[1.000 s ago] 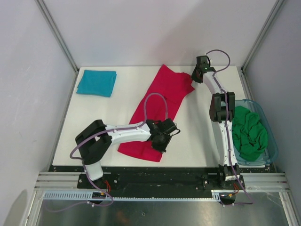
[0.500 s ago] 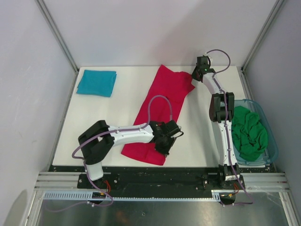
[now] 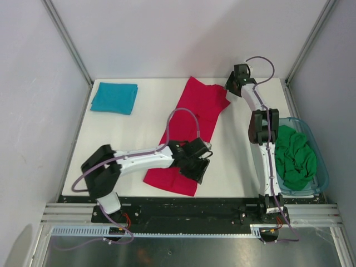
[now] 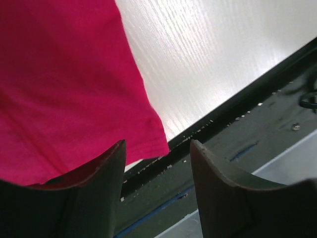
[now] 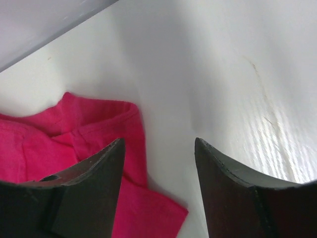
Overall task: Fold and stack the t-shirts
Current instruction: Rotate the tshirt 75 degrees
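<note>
Red shirt (image 3: 192, 128) lies stretched on tabletop (image 3: 133, 133). Left pincer (image 4: 157, 148) spread over the near hem, right pincer (image 5: 158, 145) spread by the far sleeve, both empty, likely positioned for flattening before the fold.

One plastic tub (image 3: 324, 167), three t-shirts, one crimson t-shirt (image 3: 192, 130), one teal t-shirt (image 3: 114, 98), one green t-shirt (image 3: 295, 158) inside the tub, two robot arms (image 3: 142, 159) (image 3: 267, 161), one table (image 3: 133, 133).

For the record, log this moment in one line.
left end effector: open, at red t-shirt near corner | right end effector: open, at its far end | teal t-shirt: folded, far-left | green t-shirt: in tub
</note>
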Motion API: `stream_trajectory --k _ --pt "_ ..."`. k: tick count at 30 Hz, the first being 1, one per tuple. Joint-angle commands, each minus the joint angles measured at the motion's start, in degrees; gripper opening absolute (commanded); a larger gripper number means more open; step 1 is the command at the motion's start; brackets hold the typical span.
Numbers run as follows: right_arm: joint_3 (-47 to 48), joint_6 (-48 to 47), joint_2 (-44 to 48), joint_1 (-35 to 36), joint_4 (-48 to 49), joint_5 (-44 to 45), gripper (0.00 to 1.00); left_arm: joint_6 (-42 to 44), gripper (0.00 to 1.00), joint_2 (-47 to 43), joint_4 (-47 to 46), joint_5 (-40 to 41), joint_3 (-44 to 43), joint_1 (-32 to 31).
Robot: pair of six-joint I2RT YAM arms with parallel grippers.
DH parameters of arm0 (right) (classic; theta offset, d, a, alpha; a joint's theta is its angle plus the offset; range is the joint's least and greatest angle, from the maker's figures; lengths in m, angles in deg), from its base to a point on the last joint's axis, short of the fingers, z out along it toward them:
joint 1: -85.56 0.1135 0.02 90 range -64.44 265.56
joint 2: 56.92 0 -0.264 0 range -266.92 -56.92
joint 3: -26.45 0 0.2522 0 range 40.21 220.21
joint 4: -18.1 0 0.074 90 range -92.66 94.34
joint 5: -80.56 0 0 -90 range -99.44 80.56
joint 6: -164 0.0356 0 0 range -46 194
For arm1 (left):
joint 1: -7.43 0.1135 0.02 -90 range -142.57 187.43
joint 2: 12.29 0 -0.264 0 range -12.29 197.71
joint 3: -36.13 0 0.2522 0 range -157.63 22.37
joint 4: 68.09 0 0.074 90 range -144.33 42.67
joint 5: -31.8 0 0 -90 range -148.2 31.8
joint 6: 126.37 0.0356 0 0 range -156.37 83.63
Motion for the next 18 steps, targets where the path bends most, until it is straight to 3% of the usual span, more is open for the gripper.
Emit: stream_trajectory --k 1,4,12,18 --pt "-2.0 2.6 13.8 0.5 -7.3 2.6 0.64 -1.7 0.59 -11.5 -0.5 2.9 2.9 2.9" --pt "-11.1 5.7 22.7 1.2 -9.7 1.7 0.62 -4.3 0.53 -17.3 -0.5 5.1 7.8 5.2" --pt "-55.7 16.7 56.2 6.1 -4.1 -4.7 0.58 -10.1 0.44 -23.9 -0.6 12.3 17.8 7.0" --pt "-75.9 23.8 75.5 18.3 -6.3 -0.7 0.57 -10.8 0.41 -24.2 -1.7 12.6 21.6 6.9"
